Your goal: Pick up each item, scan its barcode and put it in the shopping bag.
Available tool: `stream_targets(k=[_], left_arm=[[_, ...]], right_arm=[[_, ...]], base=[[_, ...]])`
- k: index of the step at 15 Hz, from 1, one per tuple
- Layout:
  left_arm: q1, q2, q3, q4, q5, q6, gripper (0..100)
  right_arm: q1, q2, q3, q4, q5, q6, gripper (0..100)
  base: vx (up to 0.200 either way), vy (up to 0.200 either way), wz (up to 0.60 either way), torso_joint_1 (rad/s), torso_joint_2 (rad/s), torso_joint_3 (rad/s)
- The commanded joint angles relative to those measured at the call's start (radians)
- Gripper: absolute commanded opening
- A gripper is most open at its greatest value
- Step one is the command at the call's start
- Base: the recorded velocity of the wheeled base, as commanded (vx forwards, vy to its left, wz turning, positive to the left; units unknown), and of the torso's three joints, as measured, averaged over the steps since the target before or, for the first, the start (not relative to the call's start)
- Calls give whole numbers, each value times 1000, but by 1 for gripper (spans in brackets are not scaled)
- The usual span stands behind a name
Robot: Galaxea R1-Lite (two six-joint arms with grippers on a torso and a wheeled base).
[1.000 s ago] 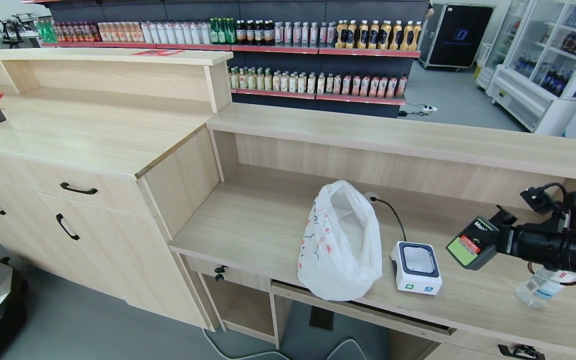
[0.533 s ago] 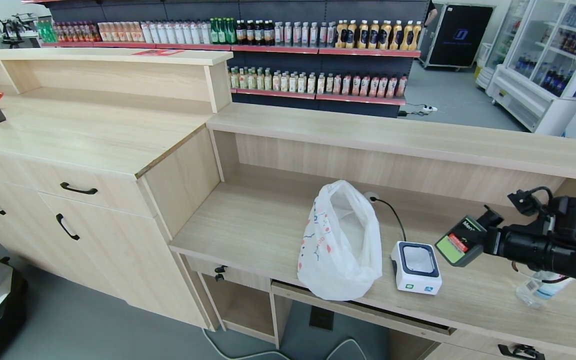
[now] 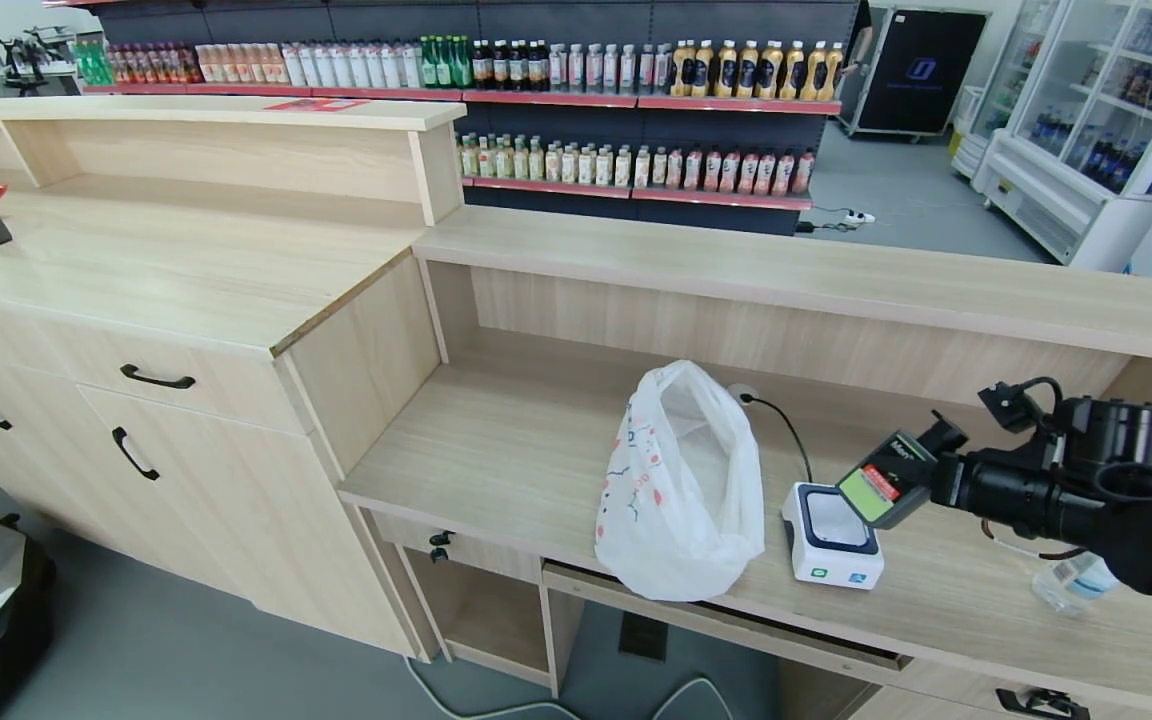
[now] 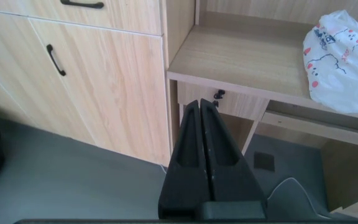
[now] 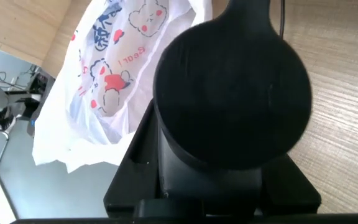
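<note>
I'm clamping the box (image 3: 884,492) in my right pincer (image 3: 924,478) over the scanner (image 3: 831,548). My head is seeing its green label, my wrist its dark end by the shopping bag (image 5: 104,93). I'm keeping my left pincer (image 4: 201,134) pressed together.

Not much you can properly read here tbh. The small dark box (image 3: 886,482) has a bit of white lettering along its top edge, with a red label strip and a green panel under it, all too tiny to make out. The white plastic shopping bag (image 3: 681,490) has red and blue print down its side. The right wrist view shows cartoon bear faces, red hearts and a short red word on it. The white barcode scanner (image 3: 831,535) has a green sticker and a blue one on its front lip. The clear plastic bottle (image 3: 1071,580) has a white and blue label, unreadable. The tall black case (image 3: 918,68) at the back shows a blue emblem. A flat red sign (image 3: 316,104) lies on the raised light wooden worktop (image 3: 186,110), its print too small.
</note>
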State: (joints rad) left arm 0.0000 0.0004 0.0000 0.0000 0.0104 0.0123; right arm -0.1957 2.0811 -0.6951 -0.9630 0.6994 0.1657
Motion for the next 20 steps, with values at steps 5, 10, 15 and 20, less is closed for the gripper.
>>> stream_targets(k=[5,10,15,20], left_arm=[[0,0,0,0,0,0,0],[0,0,0,0,0,0,0],[0,0,0,0,0,0,0],[0,0,0,0,0,0,0]], right_arm=[[19,54,-32,-14,-32,1,0],[29,71,-30,-20,-37,3,0],[52,88,-30,-45,-41,3,0],[62,106,-63,-42,-44,8,0]], base=[[0,0,0,0,0,0],[0,0,0,0,0,0],[0,0,0,0,0,0],[0,0,0,0,0,0]])
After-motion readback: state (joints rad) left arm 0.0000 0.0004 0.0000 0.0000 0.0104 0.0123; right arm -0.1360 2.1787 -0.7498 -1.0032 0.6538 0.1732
